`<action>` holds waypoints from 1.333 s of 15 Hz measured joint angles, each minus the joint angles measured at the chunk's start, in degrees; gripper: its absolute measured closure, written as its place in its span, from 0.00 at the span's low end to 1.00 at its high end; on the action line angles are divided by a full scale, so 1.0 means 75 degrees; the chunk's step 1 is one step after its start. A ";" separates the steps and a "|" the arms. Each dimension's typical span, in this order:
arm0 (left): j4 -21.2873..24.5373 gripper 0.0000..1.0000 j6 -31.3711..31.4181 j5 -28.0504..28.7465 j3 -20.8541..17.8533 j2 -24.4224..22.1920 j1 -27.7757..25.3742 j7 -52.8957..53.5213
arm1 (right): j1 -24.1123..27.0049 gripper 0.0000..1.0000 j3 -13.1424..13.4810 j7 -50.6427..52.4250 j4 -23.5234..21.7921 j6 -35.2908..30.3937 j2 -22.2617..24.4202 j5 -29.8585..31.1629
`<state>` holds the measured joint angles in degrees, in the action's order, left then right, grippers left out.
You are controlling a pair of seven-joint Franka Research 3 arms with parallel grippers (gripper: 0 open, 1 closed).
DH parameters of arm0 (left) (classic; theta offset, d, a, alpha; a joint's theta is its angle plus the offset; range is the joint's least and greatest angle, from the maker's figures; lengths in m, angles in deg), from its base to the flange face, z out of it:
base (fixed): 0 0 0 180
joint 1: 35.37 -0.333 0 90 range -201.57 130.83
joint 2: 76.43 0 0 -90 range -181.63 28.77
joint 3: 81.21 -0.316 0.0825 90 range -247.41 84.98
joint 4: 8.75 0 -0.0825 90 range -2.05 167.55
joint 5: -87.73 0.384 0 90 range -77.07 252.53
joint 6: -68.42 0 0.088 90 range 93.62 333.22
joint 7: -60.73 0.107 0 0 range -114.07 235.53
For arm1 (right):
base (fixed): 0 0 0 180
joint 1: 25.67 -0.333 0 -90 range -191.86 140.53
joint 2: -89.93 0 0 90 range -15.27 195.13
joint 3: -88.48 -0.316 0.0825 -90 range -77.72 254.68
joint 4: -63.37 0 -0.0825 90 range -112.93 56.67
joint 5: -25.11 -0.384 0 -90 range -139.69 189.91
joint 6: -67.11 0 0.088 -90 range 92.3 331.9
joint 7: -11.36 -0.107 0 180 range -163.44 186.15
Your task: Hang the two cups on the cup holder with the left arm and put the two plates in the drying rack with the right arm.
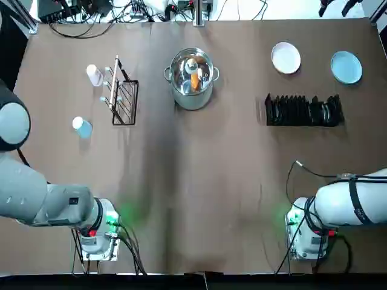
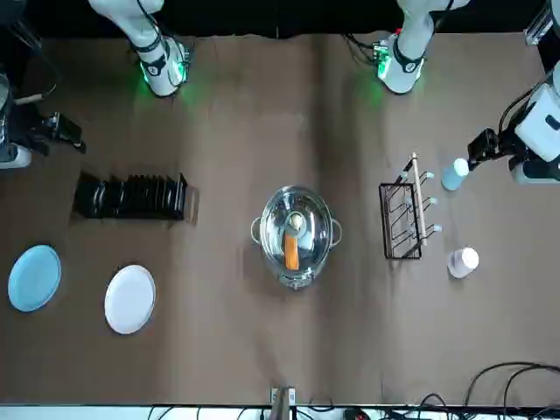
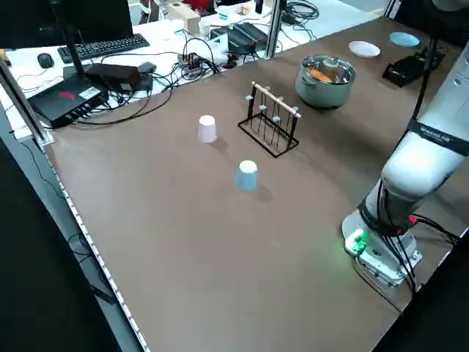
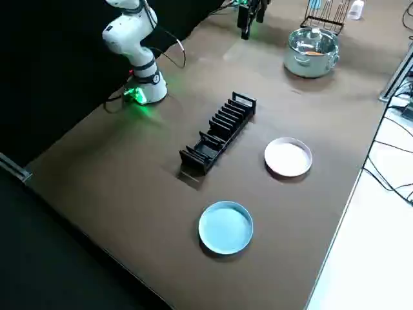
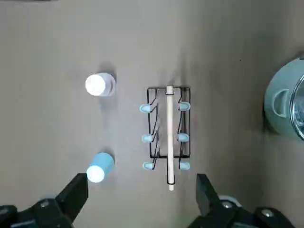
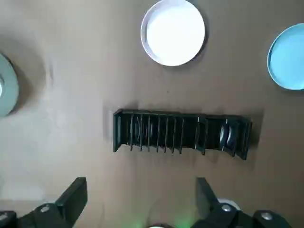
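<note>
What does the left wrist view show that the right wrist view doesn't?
Only the left wrist view shows the blue cup, the pinkish cup, the cup holder with bare pegs, and the open left pincer. Only the right wrist view shows the white plate, the blue plate, the empty drying rack, and the open right pincer. Both catch an edge of the steel pot and the brown table.

The top view looks straight down, arm bases along its bottom edge; the front view faces them from across the table, bases at its top. Both share the steel pot (image 1: 191,77) at centre. The side views look diagonally from raised corners. Each wrist camera looks down from high up: the left over the cup holder (image 5: 168,130), the right over the drying rack (image 6: 180,134).
</note>
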<state>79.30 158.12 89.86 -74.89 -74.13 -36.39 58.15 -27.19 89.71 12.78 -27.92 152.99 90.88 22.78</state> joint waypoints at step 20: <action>0.4978 0.00 0.4539 0.0003 -0.0013 0.0098 -0.2358 0.1858 | 0.0061 0.02 -0.0049 -0.0031 -0.1282 0.2554 -0.0590 -0.0009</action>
<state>116.64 192.16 89.88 -74.99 -73.40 -54.08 72.08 -26.73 89.34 12.55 -37.54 172.15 86.45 22.71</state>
